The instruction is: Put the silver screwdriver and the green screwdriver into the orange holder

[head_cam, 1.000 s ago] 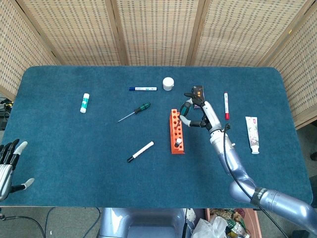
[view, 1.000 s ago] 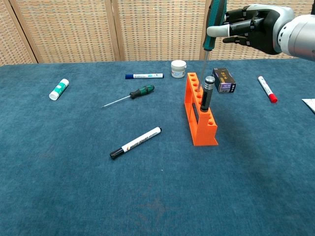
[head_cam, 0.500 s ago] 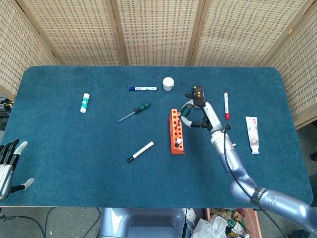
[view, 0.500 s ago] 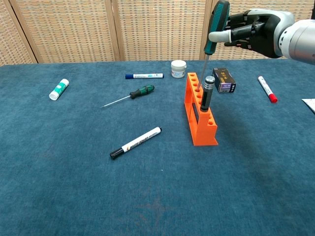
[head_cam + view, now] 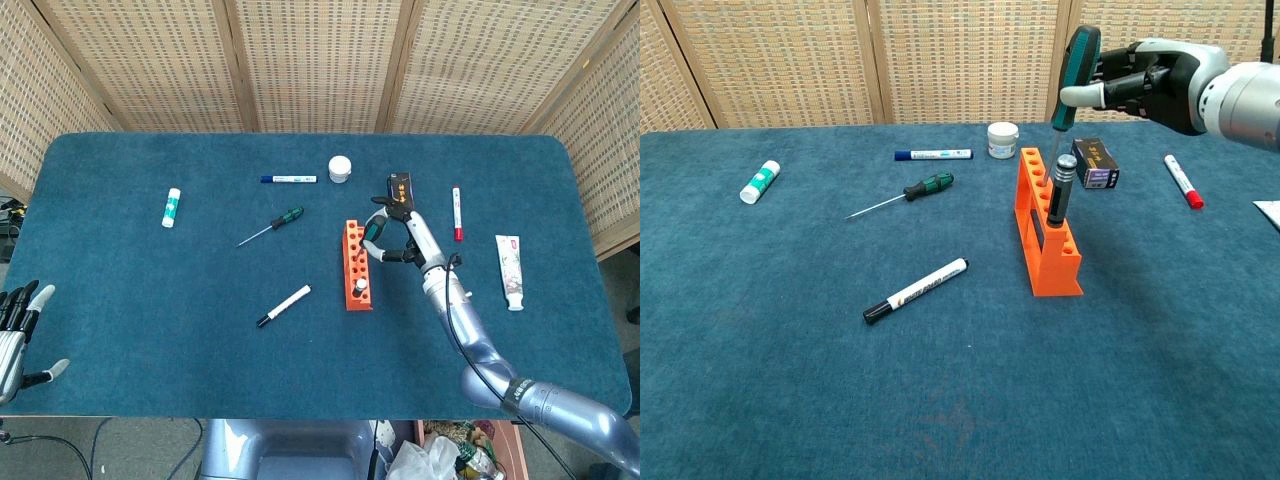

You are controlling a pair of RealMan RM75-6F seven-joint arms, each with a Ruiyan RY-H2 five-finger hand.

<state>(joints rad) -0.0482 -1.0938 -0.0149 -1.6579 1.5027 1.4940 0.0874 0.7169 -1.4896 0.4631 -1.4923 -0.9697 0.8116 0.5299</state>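
The orange holder [image 5: 1046, 225] stands upright mid-table, also seen in the head view [image 5: 357, 265]. A silver screwdriver [image 5: 1061, 188] with a dark grip stands in one of its holes. My right hand [image 5: 1150, 75] grips a green-handled screwdriver [image 5: 1074, 70] upright above the holder's far end. Its thin shaft reaches down into one of the top holes. A second green screwdriver [image 5: 902, 194] lies flat on the cloth to the holder's left. My left hand [image 5: 15, 330] hangs with its fingers apart and nothing in it over the table's near left corner.
A black-capped white marker [image 5: 915, 290] lies in front of the holder's left. A blue marker [image 5: 932, 155], a white jar [image 5: 1003, 140] and a small dark box [image 5: 1096, 163] sit behind it. A red marker [image 5: 1182, 180], a tube [image 5: 509, 270] and a glue stick [image 5: 759, 181] lie at the sides.
My right hand has come down with the green-handled screwdriver, sliding its shaft further into one of the holder's holes. The left hand has not moved.
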